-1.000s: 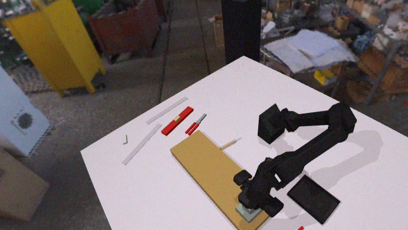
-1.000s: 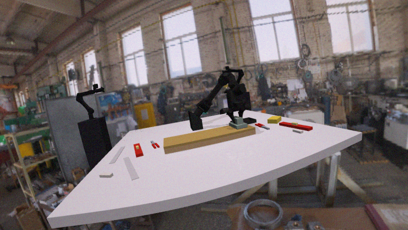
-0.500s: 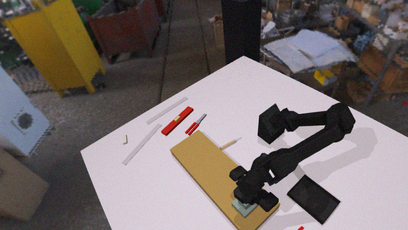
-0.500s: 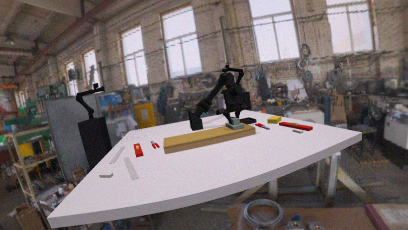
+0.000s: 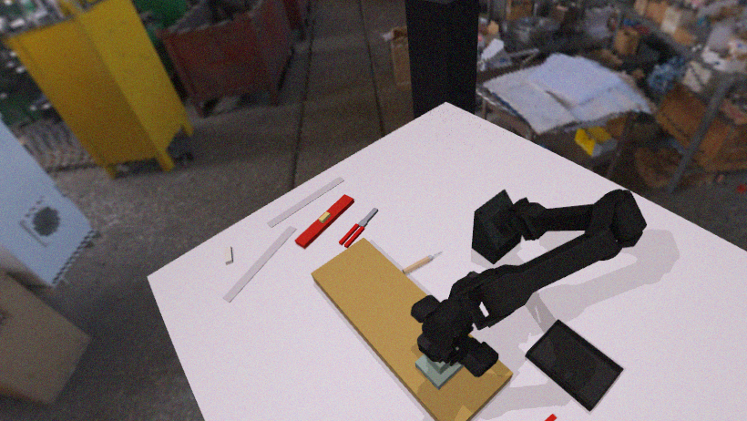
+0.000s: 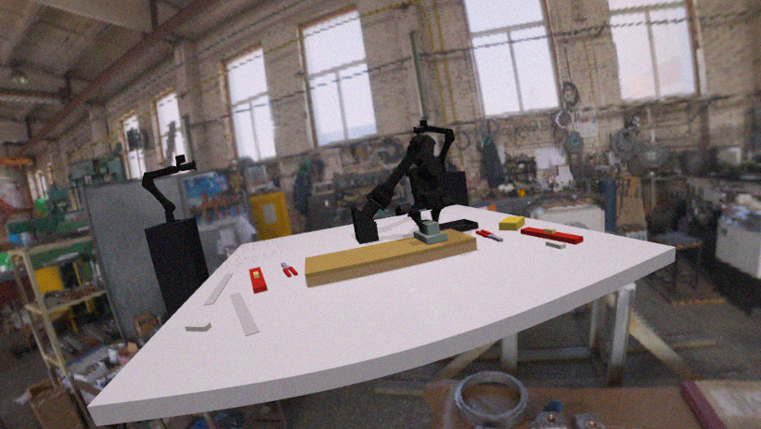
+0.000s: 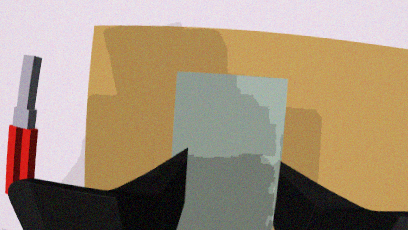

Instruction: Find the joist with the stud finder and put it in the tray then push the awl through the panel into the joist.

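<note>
The grey-green stud finder (image 5: 436,375) (image 6: 430,236) (image 7: 230,112) is flat on, or very slightly above, the tan floor panel (image 5: 365,308) (image 6: 372,258) (image 7: 355,125), near the panel's tray-side end. My gripper (image 5: 445,359) (image 6: 430,224) (image 7: 226,157) is shut on its upper block, a finger on each side. No reading or light shows on the stud finder. The black tray (image 5: 572,365) (image 6: 462,224) stands beside the panel, with nothing in it. The awl (image 5: 418,262), with a wooden handle and a thin metal tip, lies beside the panel's long edge on the arm's side. The joist is hidden.
Red-handled pliers (image 5: 350,234) (image 6: 288,269) and a red level (image 5: 334,213) (image 6: 258,283) lie beyond the panel's far end, with two pale strips. Past the tray-side end are other pliers (image 6: 487,235) (image 7: 22,155), a yellow block (image 6: 510,224) and another red level (image 6: 564,237).
</note>
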Motion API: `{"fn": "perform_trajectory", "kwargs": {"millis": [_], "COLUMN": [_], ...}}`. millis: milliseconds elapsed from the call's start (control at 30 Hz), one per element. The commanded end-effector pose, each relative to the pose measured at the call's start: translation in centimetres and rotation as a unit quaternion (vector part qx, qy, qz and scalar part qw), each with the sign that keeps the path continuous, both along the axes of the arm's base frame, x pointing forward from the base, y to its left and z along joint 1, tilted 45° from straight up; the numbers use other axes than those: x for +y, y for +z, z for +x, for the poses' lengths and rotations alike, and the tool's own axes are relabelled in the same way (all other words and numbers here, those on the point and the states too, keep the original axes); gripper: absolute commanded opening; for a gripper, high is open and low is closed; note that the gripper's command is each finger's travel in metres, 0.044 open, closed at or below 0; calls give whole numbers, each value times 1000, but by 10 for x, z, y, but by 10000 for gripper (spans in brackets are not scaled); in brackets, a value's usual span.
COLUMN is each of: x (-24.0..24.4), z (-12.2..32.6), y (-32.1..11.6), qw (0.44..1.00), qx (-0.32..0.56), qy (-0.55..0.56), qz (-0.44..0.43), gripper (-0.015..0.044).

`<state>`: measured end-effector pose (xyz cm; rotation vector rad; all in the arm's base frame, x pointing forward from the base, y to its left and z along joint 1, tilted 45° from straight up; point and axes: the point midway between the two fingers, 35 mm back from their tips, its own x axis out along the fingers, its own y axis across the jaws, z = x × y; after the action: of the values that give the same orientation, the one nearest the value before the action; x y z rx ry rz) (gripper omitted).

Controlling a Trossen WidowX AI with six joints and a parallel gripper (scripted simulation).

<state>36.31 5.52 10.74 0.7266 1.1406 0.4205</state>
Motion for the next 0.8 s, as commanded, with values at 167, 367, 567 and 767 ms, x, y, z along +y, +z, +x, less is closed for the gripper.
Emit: {"fn": "perform_trajectory", "kwargs": {"millis": [167, 367, 567, 767], "x": [-14, -22, -30, -38], "z": [-1, -2, -3, -3], "y": [-15, -23, -31, -39], "qw": [1000, 1000, 1000, 1000], "qx": [2, 2, 2, 2], "qy": [-1, -1, -1, -1], "qz": [0, 0, -1, -1], "gripper": [0, 0, 0, 0]}}
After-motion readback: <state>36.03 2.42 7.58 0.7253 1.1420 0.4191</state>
